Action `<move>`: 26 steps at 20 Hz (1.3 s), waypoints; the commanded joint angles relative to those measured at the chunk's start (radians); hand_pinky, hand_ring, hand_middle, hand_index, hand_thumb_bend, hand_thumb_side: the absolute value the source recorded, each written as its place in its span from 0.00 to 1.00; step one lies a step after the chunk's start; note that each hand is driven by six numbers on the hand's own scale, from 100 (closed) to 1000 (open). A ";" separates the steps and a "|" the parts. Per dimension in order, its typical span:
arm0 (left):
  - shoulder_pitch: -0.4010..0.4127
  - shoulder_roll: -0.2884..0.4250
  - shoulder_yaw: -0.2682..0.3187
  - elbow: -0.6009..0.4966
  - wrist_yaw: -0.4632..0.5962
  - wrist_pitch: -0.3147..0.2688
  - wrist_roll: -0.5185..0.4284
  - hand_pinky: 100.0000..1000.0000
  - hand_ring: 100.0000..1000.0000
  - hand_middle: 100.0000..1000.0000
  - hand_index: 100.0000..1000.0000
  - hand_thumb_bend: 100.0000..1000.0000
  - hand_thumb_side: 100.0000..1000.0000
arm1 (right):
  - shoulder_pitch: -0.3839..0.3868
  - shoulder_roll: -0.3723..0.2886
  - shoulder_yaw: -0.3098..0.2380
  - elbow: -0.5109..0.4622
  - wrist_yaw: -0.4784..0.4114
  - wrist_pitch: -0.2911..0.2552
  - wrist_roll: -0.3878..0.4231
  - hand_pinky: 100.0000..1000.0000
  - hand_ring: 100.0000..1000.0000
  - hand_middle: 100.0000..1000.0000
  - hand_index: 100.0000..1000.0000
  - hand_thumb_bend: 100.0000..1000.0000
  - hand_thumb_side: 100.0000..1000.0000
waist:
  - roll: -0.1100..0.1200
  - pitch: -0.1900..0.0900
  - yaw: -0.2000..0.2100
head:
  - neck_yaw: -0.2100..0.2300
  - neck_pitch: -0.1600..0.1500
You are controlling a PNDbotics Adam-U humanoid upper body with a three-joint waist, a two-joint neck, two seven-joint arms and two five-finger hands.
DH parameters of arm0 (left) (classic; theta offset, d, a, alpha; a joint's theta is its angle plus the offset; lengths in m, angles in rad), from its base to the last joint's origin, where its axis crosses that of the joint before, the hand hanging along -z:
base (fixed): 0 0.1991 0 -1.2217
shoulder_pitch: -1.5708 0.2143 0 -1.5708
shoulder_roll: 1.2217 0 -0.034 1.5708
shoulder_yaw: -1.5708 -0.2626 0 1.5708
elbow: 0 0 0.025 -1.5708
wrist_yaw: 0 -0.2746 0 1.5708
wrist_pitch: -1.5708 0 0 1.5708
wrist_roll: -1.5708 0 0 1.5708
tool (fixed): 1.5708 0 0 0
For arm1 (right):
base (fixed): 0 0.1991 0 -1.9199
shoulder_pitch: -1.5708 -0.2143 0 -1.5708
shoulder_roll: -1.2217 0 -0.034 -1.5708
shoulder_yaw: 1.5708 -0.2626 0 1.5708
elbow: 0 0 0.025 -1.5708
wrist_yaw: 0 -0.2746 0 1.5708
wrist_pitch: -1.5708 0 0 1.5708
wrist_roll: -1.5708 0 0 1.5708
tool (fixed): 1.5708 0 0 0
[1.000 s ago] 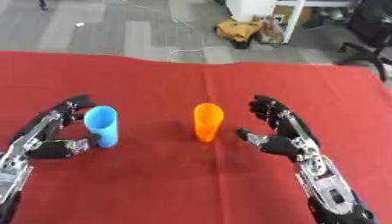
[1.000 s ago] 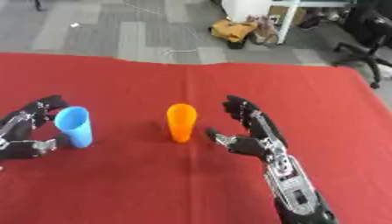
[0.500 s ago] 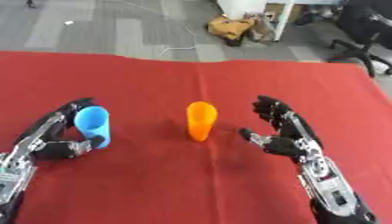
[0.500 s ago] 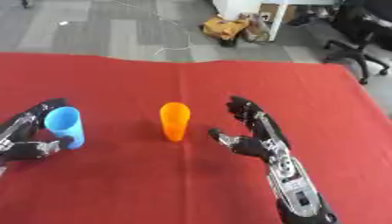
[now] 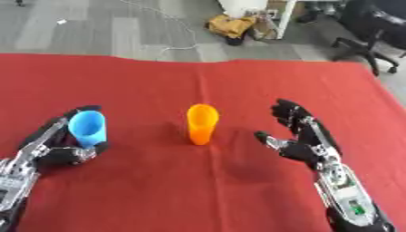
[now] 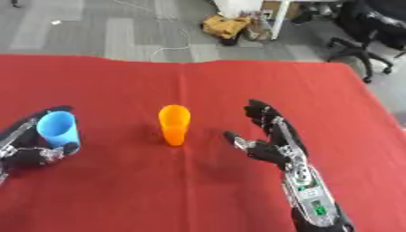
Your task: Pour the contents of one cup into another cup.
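**Inspector:** Cups first. Blue cup [image 5: 88, 128] stands near the left edge of the red-covered counter [image 5: 198, 190], tilted a little with its mouth leaning toward the camera. The left hand [image 5: 57, 147] is wrapped round it: fingers curled behind the wall, thumb across the lower front.

**Clerk:** Is it lifted?

**Inspector:** Cannot tell whether its base touches the cloth; the thumb and the dark shadow hide that spot. Noted as held, contact with the counter unconfirmed.

**Clerk:** And the other arm?

**Inspector:** Right hand [image 6: 268, 136] hovers over the right half of the counter, palm turned toward the middle, fingers spread and only slightly bent, thumb out to the side. It grips nothing and is apart from both cups.

**Clerk:** The second cup?

**Inspector:** Orange cup [image 5: 201, 123] stands upright at the centre of the counter, between the two hands, mouth up. Nothing touches it. Contents of either cup are not visible from this angle.

**Clerk:** Beyond the counter?

**Inspector:** Grey floor [image 5: 95, 27] past the far edge, with a yellow-brown bag [image 5: 231, 26] lying on it beside a white stand, a thin cable trailing across the floor, and a black office chair [image 5: 377, 27] at the upper right.
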 commanded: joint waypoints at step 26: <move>0.070 0.033 -0.008 -0.301 0.191 0.000 0.135 0.55 0.55 0.35 0.74 0.00 0.00 | -0.046 -0.052 -0.004 0.055 0.033 -0.003 -0.004 0.88 0.82 0.72 0.88 0.47 0.00 | 0.019 -0.017 0.054 | -0.016 -0.006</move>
